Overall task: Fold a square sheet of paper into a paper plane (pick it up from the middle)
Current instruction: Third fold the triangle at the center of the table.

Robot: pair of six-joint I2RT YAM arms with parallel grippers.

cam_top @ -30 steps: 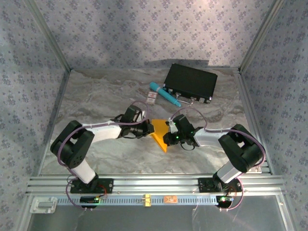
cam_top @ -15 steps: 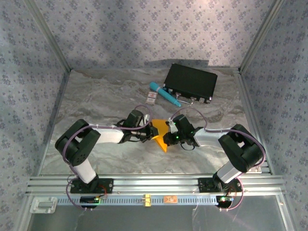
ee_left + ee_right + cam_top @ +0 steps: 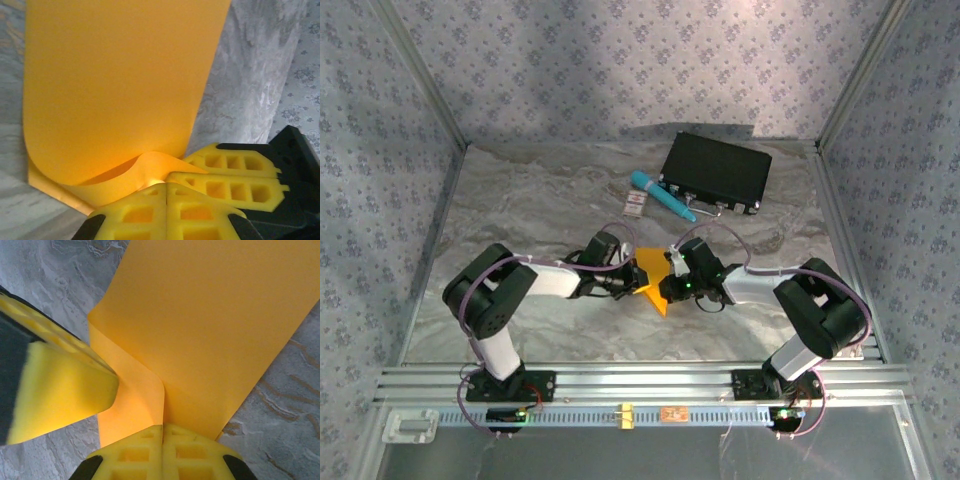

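Left gripper [image 3: 623,281]: low over the table [image 3: 520,200], reaching in toward the centre. In its wrist view the yellow pads are pressed flat together. The curled lip of the fold seems to run into their seam, though the tips hide how much is caught.

Square sheet of paper [image 3: 650,268]: held between the two grippers near the middle of the table, partly raised off the surface. It is doubled over on itself in a soft, rounded bend rather than a pressed crease, with one layer standing up and the lower layer trailing beneath.

Right gripper [image 3: 672,282]: facing the left one, tips nearly meeting it. Its jaws are together, clamped on the paper where the bend comes down to the pads.

Farther back and well apart from the work: a small card [image 3: 635,205], a teal pen [image 3: 662,196] and a black case [image 3: 716,172].

Handling assessment: the sheet is very light, thin and limp. It bows under its own weight, springs back from any unpressed bend, and will tear or wrinkle if the two grips pull against each other. The surface looks smooth, so a shallow pinch may slip. The best hold is close to the fold line, near the middle, with both grips level so the edges stay aligned before the crease is flattened against the table.
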